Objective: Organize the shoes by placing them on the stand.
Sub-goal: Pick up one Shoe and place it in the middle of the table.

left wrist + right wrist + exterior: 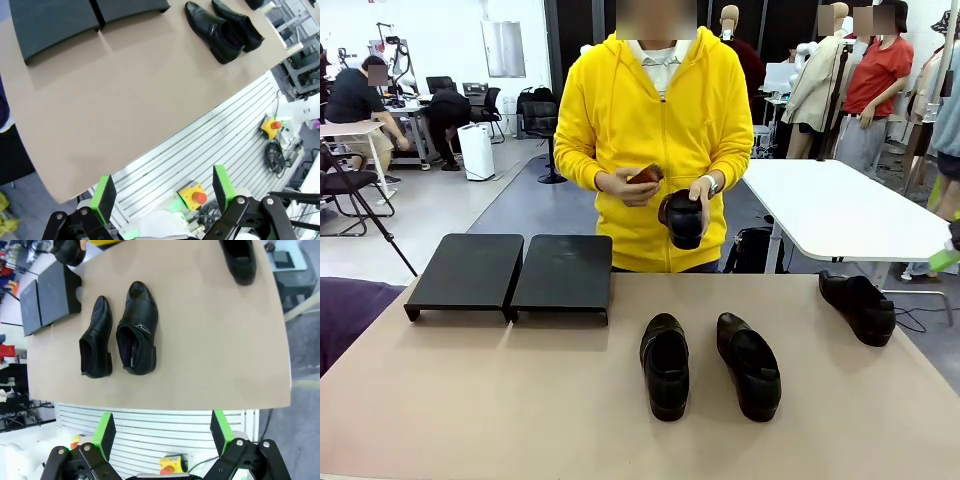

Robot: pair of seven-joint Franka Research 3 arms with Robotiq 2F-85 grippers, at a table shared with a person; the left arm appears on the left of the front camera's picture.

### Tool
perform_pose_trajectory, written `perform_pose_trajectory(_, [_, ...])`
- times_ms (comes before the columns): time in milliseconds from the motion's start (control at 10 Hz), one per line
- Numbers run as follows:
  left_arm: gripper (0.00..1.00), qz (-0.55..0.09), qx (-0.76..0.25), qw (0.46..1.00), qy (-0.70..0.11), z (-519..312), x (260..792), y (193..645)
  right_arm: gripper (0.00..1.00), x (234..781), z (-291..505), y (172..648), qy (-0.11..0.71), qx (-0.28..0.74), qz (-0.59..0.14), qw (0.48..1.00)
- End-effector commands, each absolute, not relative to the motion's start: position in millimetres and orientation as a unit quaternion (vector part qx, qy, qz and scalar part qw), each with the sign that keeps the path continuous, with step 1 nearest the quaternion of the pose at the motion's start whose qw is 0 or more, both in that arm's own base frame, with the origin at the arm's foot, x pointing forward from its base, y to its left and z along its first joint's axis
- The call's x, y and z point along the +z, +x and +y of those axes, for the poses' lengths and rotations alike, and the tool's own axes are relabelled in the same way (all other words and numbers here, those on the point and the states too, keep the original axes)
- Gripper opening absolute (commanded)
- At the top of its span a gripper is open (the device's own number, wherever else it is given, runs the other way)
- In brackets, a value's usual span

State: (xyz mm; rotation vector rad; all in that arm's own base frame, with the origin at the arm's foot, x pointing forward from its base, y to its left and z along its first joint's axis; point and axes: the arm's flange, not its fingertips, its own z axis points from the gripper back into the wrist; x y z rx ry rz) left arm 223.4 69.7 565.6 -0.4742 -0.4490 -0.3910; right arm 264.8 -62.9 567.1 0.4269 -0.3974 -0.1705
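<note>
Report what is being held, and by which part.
Nothing in the left tool or the right tool, both open. The person's hand grips a black loafer near its upper edge.

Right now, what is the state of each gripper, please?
Left gripper: open, holding nothing.
Right gripper: open, holding nothing.

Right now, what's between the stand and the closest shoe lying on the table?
Nothing: the table is bare between the stand and that shoe, shown in the front view.
</note>
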Motion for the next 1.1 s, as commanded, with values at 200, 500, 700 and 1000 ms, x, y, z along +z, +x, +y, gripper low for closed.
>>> perform_pose_trajectory(200, [1.00,-0.220,-0.197,0.926,-0.236,72.0,566.2,222.4,1.00,532.5,33.9,351.1,0.175,0.016,-0.221,0.959])
perform_pose_trajectory(500, [1.00,-0.220,-0.197,0.926,-0.236,72.0,566.2,222.4,1.00,539.0,26.3,354.6,0.194,0.009,-0.217,0.957])
perform_pose_trajectory(700, [1.00,-0.220,-0.197,0.926,-0.236,72.0,566.2,222.4,1.00,559.1,-40.7,314.7,0.240,-0.037,-0.239,0.940])
perform_pose_trajectory(1000, [1.00,-0.220,-0.197,0.926,-0.236,72.0,566.2,222.4,1.00,571.7,-137.5,222.3,0.290,-0.091,-0.249,0.920])
